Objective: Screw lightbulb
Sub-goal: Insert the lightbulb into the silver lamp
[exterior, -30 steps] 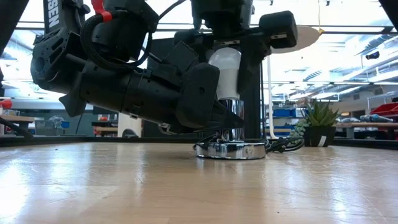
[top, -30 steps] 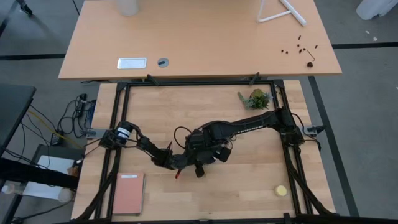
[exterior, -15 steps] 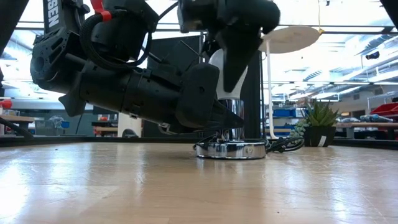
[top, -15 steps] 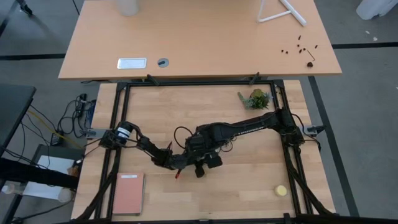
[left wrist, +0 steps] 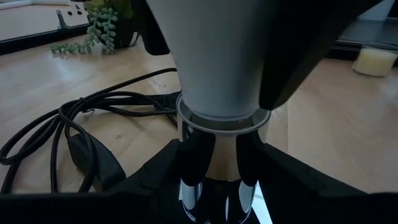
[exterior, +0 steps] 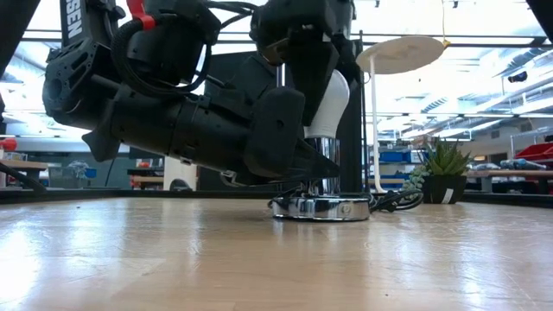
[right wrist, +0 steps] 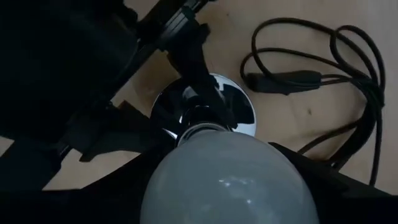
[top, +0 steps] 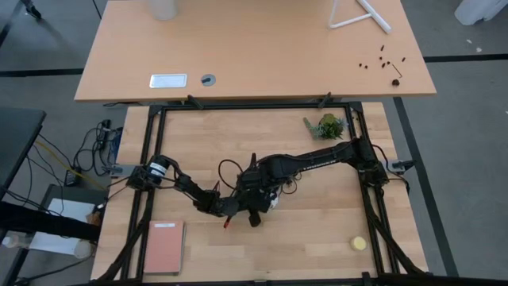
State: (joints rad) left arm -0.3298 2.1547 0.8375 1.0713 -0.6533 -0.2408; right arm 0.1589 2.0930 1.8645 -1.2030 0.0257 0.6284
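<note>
Under lightbulb point(right wrist: 230, 180), chrome base point(right wrist: 239, 112) overhead-hidden

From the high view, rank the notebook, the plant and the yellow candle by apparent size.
1. Notebook, clearly largest.
2. Plant.
3. Yellow candle, smallest.
All three lie on the same table, so nearness hardly skews this.

A small potted plant point(top: 326, 125) stands near the table's far right corner — a pale-yellow candle in a glass stands near the front right. A pinkish-red notebook point(top: 163, 246) lies at the front left, and a black cord point(left wrist: 74, 134) loops on the wood beside the silvery base point(exterior: 320, 207).
</note>
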